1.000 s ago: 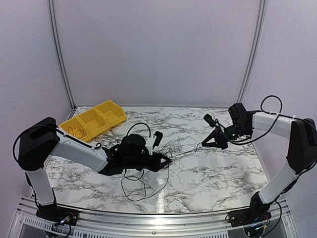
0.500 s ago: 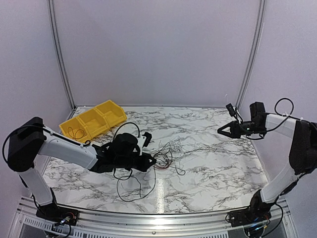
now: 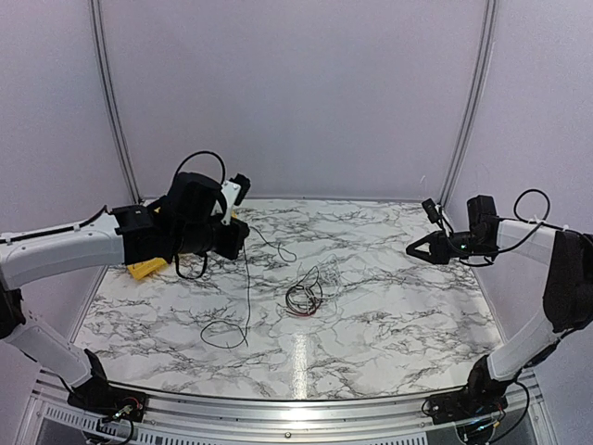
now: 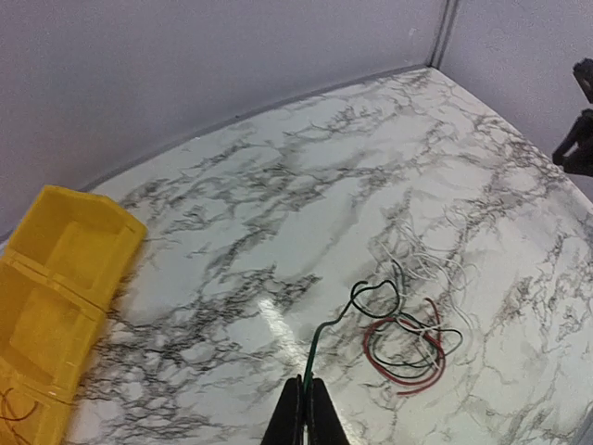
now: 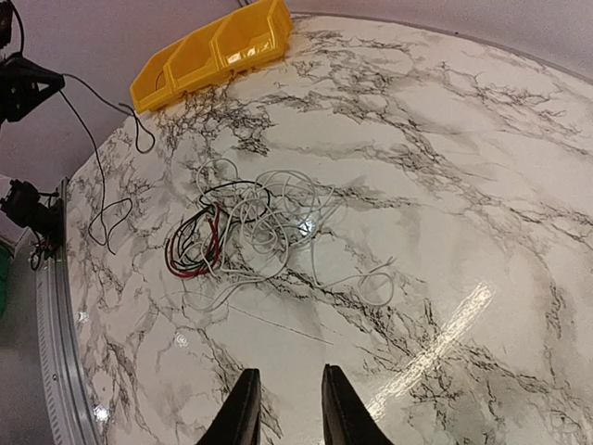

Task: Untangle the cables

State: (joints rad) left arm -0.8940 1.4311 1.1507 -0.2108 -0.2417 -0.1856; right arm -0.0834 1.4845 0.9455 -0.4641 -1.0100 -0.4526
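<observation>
The cables (image 3: 304, 297) lie in a small tangle of red, black and white loops at mid-table; they also show in the left wrist view (image 4: 408, 345) and the right wrist view (image 5: 222, 236). My left gripper (image 3: 241, 235) is raised above the table's back left, shut on one thin dark-green wire (image 4: 320, 348). That wire (image 3: 247, 297) hangs free of the tangle down to the table. In its own view the left gripper (image 4: 304, 394) has its jaws together on the wire. My right gripper (image 3: 414, 248) hovers at the right, open and empty, its fingertips (image 5: 248, 394) apart.
A yellow bin (image 5: 213, 51) with several compartments stands at the back left, mostly hidden behind my left arm in the top view (image 3: 144, 269); a few thin wires lie in it (image 4: 11, 408). The marble table (image 3: 389, 315) ends at a metal rail (image 3: 296, 408) in front.
My right gripper let go of the taut wire and drew back right. My left arm rose and swung back left toward the bin, pulling one dark wire out of the tangle.
</observation>
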